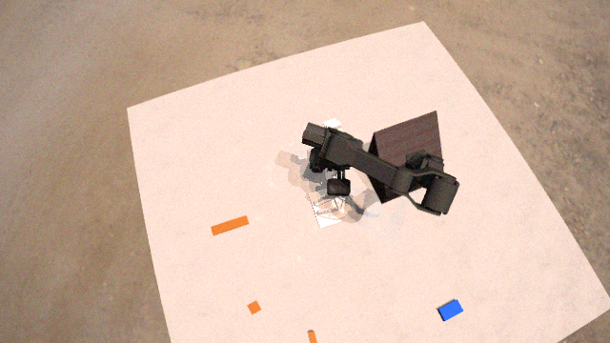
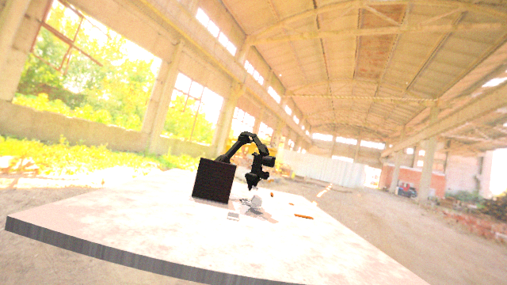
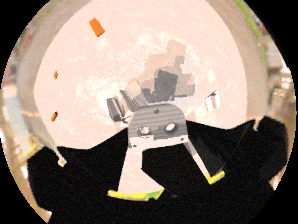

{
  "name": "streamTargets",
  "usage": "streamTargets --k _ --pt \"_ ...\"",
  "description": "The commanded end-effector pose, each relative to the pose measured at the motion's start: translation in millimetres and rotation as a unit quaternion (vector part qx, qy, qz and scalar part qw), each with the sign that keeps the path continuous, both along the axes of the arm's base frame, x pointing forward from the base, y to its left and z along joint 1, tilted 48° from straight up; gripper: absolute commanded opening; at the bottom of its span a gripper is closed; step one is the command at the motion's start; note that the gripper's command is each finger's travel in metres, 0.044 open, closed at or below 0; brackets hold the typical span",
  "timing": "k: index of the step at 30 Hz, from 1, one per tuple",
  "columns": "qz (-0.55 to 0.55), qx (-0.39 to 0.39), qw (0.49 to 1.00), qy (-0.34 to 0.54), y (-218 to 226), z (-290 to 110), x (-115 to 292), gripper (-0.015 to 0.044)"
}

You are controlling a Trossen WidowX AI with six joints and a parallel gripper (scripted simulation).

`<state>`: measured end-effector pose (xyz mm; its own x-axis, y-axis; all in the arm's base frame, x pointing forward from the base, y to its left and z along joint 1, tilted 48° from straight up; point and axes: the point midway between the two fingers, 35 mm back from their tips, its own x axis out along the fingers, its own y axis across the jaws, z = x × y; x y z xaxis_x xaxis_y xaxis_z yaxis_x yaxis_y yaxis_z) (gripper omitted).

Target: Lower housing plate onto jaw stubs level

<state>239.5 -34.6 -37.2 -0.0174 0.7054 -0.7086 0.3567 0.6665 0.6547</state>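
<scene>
My gripper (image 1: 332, 174) (image 2: 251, 188) (image 3: 156, 126) is shut on the grey housing plate (image 2: 256, 201) (image 3: 156, 115), which shows two round holes in the wrist view. The plate is above the table and looks tilted in the exterior view; the arm mostly hides it in the top view. The white base with the jaws (image 1: 328, 221) lies just below my hand in the top view, with thin jaw outlines on it. Two grey upright shapes, seemingly the jaws (image 3: 115, 109), stand left of the plate in the wrist view. Stubs and pins are too small to tell.
A white block (image 1: 332, 123) (image 2: 233, 215) (image 3: 213, 101) lies on the other side of my hand from the base. A dark brown box (image 1: 405, 138) (image 2: 214, 180) stands by the arm's root. Orange pieces (image 1: 230, 225) (image 2: 303, 216) (image 3: 96, 27) and a blue block (image 1: 451, 310) lie farther off.
</scene>
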Motion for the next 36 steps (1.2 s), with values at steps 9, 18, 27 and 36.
streamTargets --k 9,18,27,36 --pt "0.080 0.016 0.994 -0.074 35.7 22.9 -7.3 0.0351" --pt "0.125 0.025 0.985 -0.119 54.6 35.4 -13.2 0.0351" --pt "0.125 0.025 0.985 -0.119 54.6 35.4 -13.2 0.0351" --pt "0.125 0.025 0.985 -0.119 54.6 35.4 -13.2 0.0351"
